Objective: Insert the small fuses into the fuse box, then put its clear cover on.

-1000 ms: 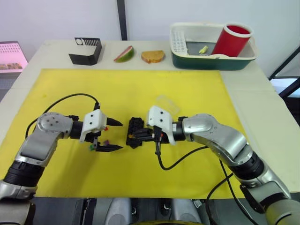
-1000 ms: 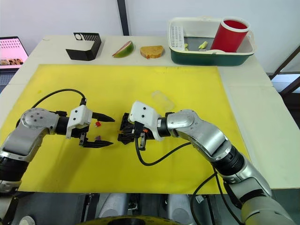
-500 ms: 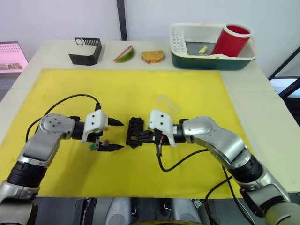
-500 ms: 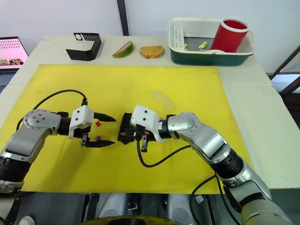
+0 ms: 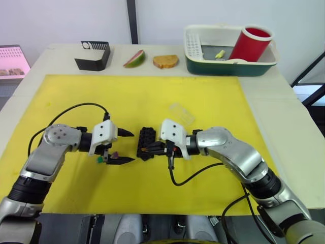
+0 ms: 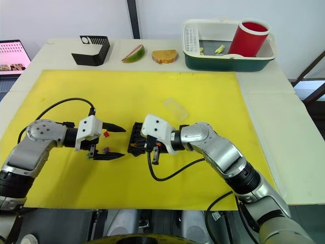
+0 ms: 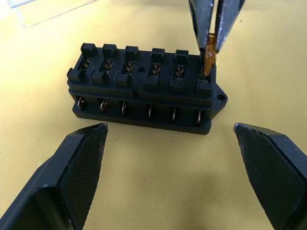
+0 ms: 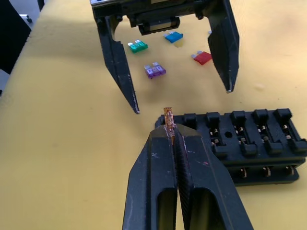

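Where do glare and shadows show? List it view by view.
Left wrist view: the clear cover glints along its edges; soft shadow under the fuse box. Right wrist view: soft shadows beside the purple fuse; none hides the orange fuse in the right gripper. Left eye view: even light.

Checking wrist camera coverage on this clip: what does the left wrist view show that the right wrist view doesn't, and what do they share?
Left wrist view alone: an edge of the clear cover lying on the yellow mat beyond the fuse box.

Right wrist view alone: loose fuses on the mat, green, blue, red and purple, under the open left hand.

Both: the fuse box, and the right hand shut on the orange fuse at the box's end slot.
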